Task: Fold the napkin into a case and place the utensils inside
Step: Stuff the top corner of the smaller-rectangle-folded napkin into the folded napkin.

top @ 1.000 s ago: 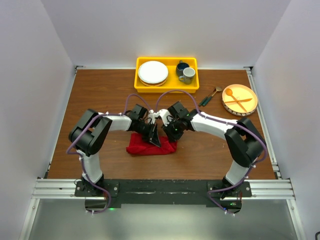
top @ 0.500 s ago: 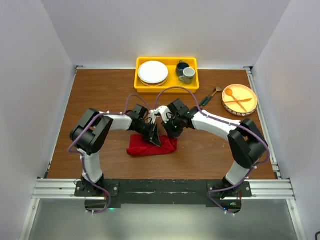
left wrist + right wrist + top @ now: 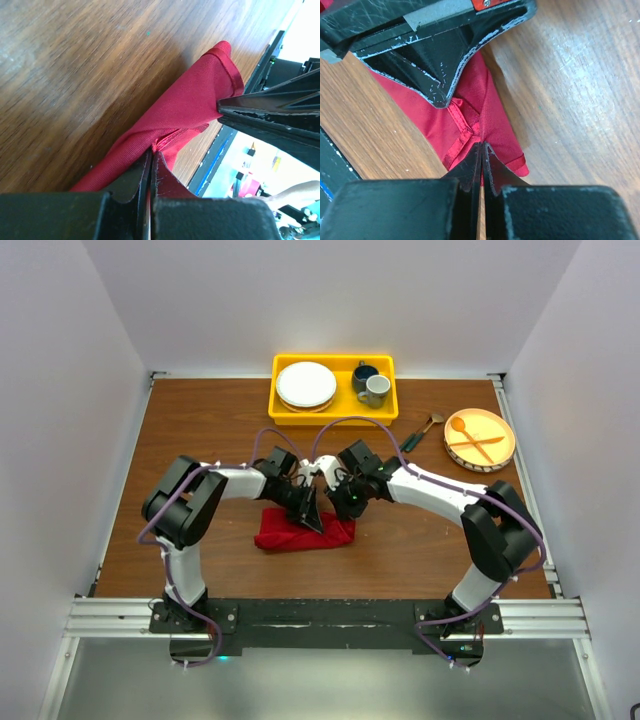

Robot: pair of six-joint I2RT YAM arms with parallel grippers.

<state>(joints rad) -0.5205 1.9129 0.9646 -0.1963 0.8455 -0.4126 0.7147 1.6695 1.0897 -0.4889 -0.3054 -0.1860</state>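
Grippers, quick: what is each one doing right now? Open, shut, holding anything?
Left gripper: closed, pinching a fold of the napkin.
Right gripper: closed, pinching the napkin at its hemmed edge.

table (image 3: 200, 430): brown wood | centre: red napkin (image 3: 285, 536) | far edge: yellow tray (image 3: 335, 421) | far right: plate (image 3: 480, 419), utensils (image 3: 421, 432)

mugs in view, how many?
2, both at the right end of the yellow tray: a dark blue mug at the back, a grey mug just nearer. Others may be hidden.
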